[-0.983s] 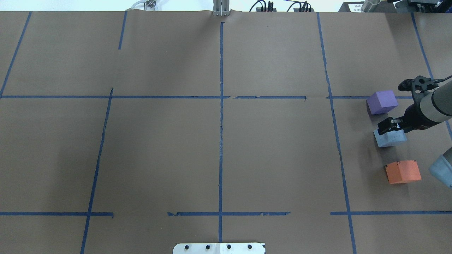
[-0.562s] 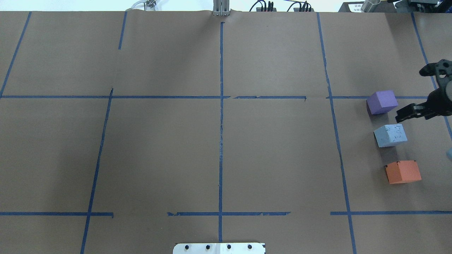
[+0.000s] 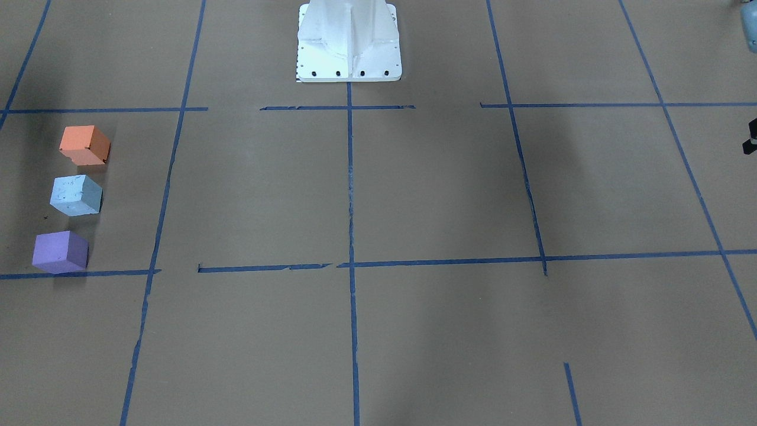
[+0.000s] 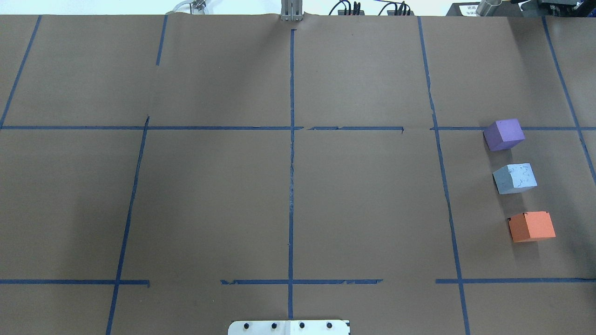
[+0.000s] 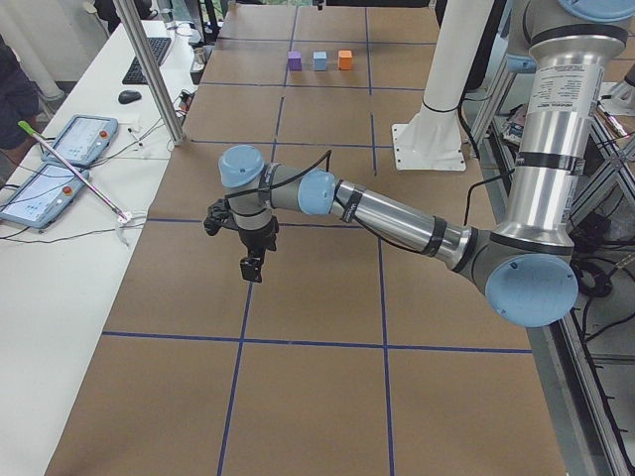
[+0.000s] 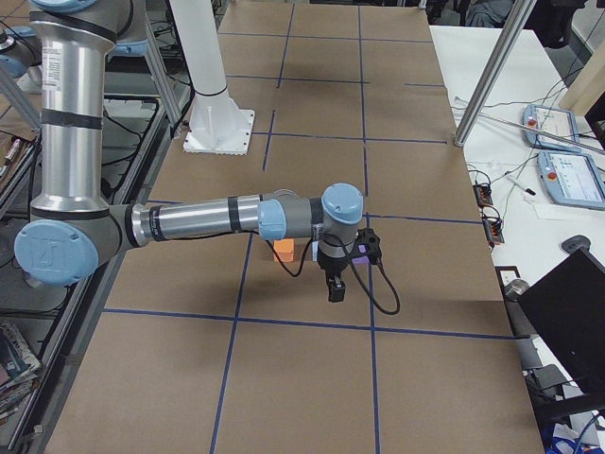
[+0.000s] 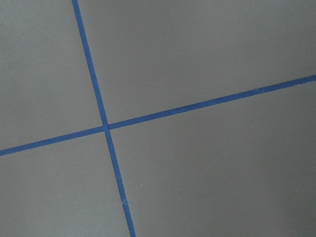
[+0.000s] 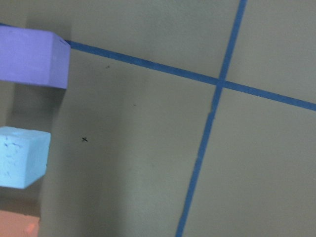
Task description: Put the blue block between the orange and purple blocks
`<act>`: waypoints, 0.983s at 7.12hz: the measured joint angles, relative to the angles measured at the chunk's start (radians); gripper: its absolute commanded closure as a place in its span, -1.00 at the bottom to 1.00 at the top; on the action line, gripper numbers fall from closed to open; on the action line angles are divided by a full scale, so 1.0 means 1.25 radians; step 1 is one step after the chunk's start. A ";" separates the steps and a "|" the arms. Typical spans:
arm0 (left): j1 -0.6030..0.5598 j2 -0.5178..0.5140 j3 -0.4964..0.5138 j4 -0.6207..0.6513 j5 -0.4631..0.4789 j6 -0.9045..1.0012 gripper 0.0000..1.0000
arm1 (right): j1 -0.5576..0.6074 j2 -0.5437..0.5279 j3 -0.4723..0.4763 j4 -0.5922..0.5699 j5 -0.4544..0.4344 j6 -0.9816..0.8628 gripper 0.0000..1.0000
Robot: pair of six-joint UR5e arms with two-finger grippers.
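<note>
The light blue block (image 4: 514, 178) stands on the table between the purple block (image 4: 504, 134) and the orange block (image 4: 531, 226), in one row at the right, with gaps on both sides. The row also shows in the front view: orange (image 3: 84, 145), blue (image 3: 76, 194), purple (image 3: 60, 251). My right gripper (image 6: 336, 295) hangs above the table just beside the row, holding nothing; I cannot tell its state. My left gripper (image 5: 251, 273) hangs over bare table far from the blocks; I cannot tell its state.
Brown paper with blue tape lines (image 4: 291, 153) covers the table. The robot's white base (image 3: 349, 41) stands at the near edge. The right wrist view shows the purple (image 8: 32, 57) and blue (image 8: 22, 155) blocks at its left edge.
My right gripper was at the blue block, then drew back to the right and left the overhead view. The blue block stayed in place between the other two.
</note>
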 measured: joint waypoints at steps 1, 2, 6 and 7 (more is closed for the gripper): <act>-0.006 0.015 0.004 0.000 0.002 0.029 -1.00 | 0.042 -0.009 0.001 -0.047 0.012 -0.051 -1.00; -0.026 0.038 0.008 0.001 0.001 0.060 -1.00 | 0.060 -0.014 0.001 -0.068 0.031 -0.057 -1.00; -0.132 0.176 0.000 -0.052 -0.004 0.099 -1.00 | 0.067 -0.018 0.001 -0.074 0.062 -0.015 -1.00; -0.135 0.196 -0.001 -0.076 -0.004 0.093 -1.00 | 0.067 -0.018 0.001 -0.074 0.063 -0.014 -1.00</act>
